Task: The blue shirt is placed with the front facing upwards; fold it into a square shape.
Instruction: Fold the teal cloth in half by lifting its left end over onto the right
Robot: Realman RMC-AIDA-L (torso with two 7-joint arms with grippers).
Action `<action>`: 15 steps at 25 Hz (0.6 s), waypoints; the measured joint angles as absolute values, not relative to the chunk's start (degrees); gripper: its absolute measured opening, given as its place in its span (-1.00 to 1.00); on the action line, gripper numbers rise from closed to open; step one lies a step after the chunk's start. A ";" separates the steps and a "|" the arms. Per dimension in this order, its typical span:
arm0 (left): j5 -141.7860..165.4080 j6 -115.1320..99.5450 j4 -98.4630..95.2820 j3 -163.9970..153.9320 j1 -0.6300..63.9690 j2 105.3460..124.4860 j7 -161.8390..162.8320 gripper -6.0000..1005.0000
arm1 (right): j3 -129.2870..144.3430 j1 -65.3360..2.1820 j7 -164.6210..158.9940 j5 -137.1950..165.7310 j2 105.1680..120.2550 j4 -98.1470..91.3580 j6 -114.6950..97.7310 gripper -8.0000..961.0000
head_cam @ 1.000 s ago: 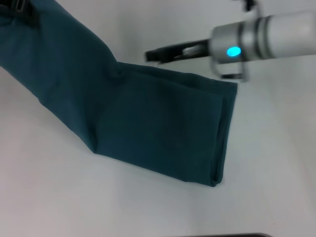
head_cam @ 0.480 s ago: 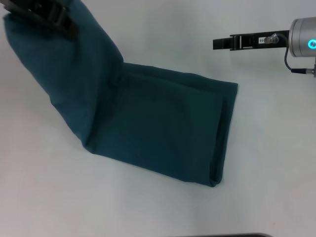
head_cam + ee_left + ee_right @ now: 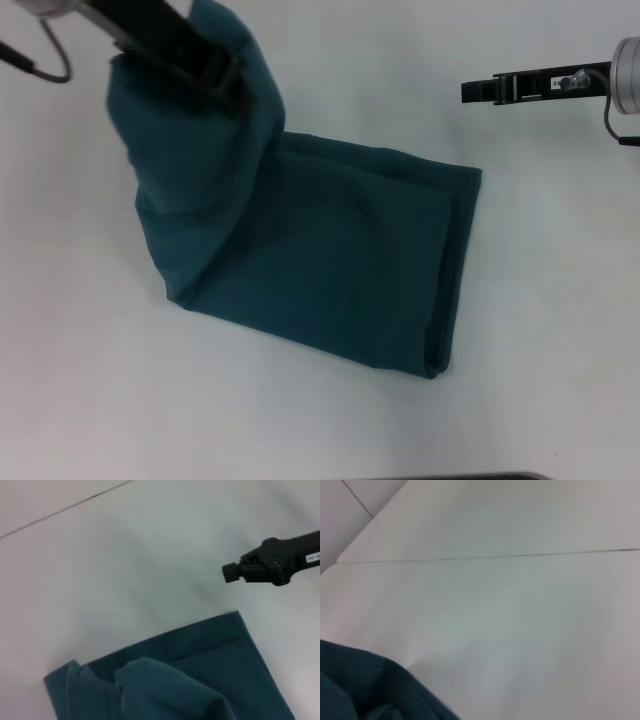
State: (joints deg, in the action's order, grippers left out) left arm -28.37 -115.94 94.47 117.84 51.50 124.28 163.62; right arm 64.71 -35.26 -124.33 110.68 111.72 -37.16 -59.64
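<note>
The blue shirt (image 3: pixel 330 260) lies on the white table as a folded band, its right end flat with a straight edge. Its left end is lifted and drapes from my left gripper (image 3: pixel 225 85), which is shut on the cloth above the band's left part. My right gripper (image 3: pixel 470 90) hovers over bare table beyond the shirt's far right corner, apart from the cloth. The left wrist view shows the flat folded end of the shirt (image 3: pixel 200 680) and the right gripper (image 3: pixel 227 573) past its corner. A corner of the shirt (image 3: pixel 350 685) shows in the right wrist view.
The white table (image 3: pixel 540 300) surrounds the shirt on all sides. A thin seam line (image 3: pixel 520 556) crosses the tabletop in the right wrist view. A dark edge (image 3: pixel 470 477) shows at the table's front.
My left gripper has carried the lifted end of the shirt rightward over the flat part. My right gripper has drawn away from the shirt's far edge toward the right.
</note>
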 joint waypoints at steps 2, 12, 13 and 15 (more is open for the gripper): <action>-28.40 -114.78 94.60 114.88 52.28 124.31 165.44 -0.81 | 64.46 -35.30 -124.25 110.83 111.68 -37.17 -59.55 -0.91; -28.49 -113.86 91.89 105.71 58.43 124.58 170.15 -0.81 | 63.88 -35.65 -124.00 110.90 111.62 -37.18 -57.75 -0.91; -28.61 -113.76 91.84 105.08 58.62 124.60 170.31 -0.81 | 63.86 -35.64 -124.00 110.90 111.62 -37.18 -57.52 -0.91; -29.73 -113.38 91.13 103.41 59.15 124.64 170.51 -0.81 | 63.80 -35.56 -124.00 110.92 111.65 -37.18 -57.24 -0.91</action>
